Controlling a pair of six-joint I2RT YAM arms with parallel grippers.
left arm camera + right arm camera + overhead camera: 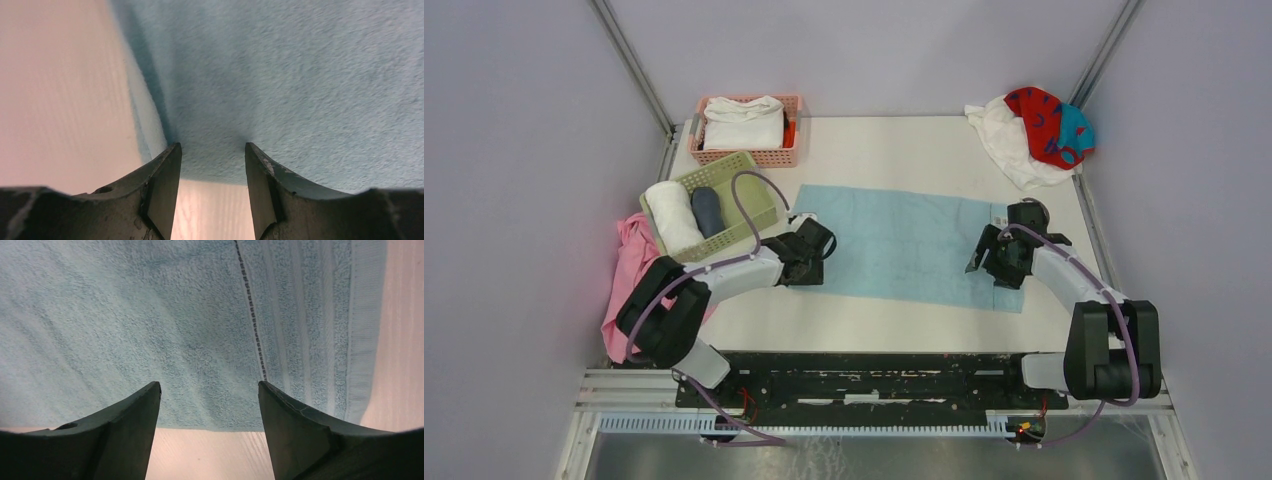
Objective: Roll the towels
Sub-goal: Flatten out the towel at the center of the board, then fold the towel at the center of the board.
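The blue towel lies spread flat across the middle of the white surface, its long side running left to right. The left fingers are down at its left end near the front corner; they are parted with nothing between them, and the towel's edge shows just ahead of the tips. The right fingers are low over the towel's right end, beside its ribbed hem band and a dotted stitch line, also spread wide and holding nothing. In the far right corner the white towel sits crumpled, with the red towel bunched on top of it. At the far left a pink basket holds a folded white cloth. Just in front of it a green basket holds a white roll and a dark roll side by side. A pink cloth hangs over the left edge of the surface.
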